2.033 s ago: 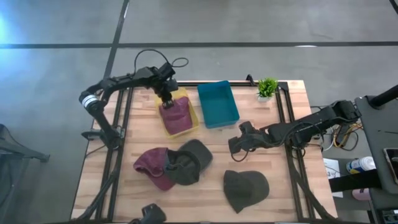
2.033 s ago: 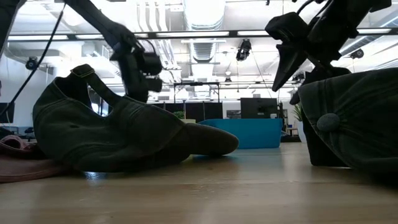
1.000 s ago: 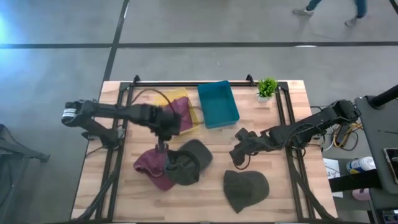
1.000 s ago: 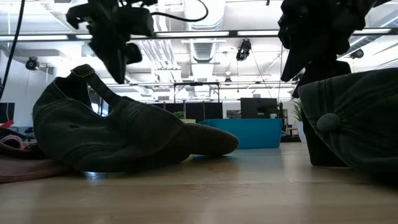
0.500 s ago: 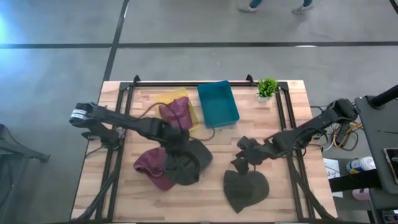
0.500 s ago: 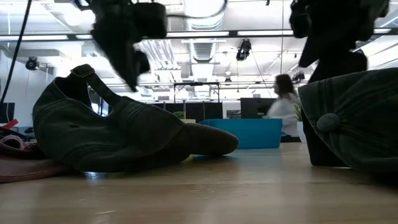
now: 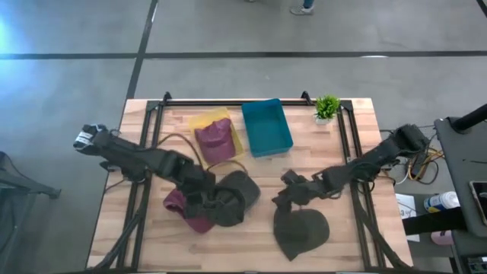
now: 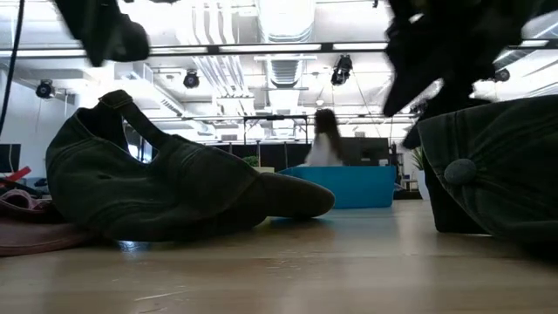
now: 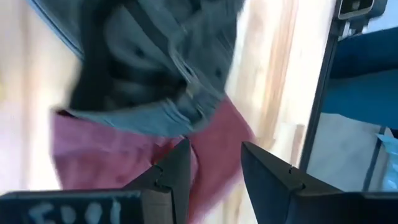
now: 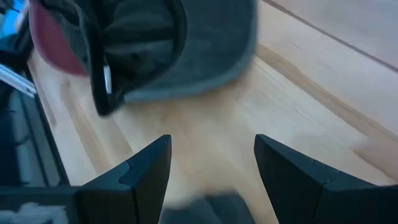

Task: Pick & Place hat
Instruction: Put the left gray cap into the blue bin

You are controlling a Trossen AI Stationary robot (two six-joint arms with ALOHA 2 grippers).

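Observation:
A maroon hat [image 7: 215, 140] lies in the yellow tray [image 7: 199, 122] at the far left. A second maroon hat [image 7: 181, 205] lies on the table under the edge of a dark green cap [image 7: 232, 196], which also shows in the low view [image 8: 166, 187]. Another dark cap [image 7: 301, 232] lies near the front, right of centre. My left gripper [image 7: 195, 199] is open above the spot where the green cap [image 9: 155, 68] overlaps the maroon hat [image 9: 217, 143]. My right gripper [image 7: 283, 195] is open over bare table [image 10: 211, 130], between the two dark caps.
A teal bin [image 7: 266, 127] stands beside the yellow tray at the far middle. A small green plant [image 7: 327, 106] stands at the far right. Black frame rails [image 7: 144, 175] run along both table sides. A person [image 8: 323, 148] walks in the room behind.
My left gripper has gone from over the yellow tray toward the table's near edge, to above the green cap and the maroon hat on the table. My right gripper has gone a little toward the near edge and left. The hats lie unmoved.

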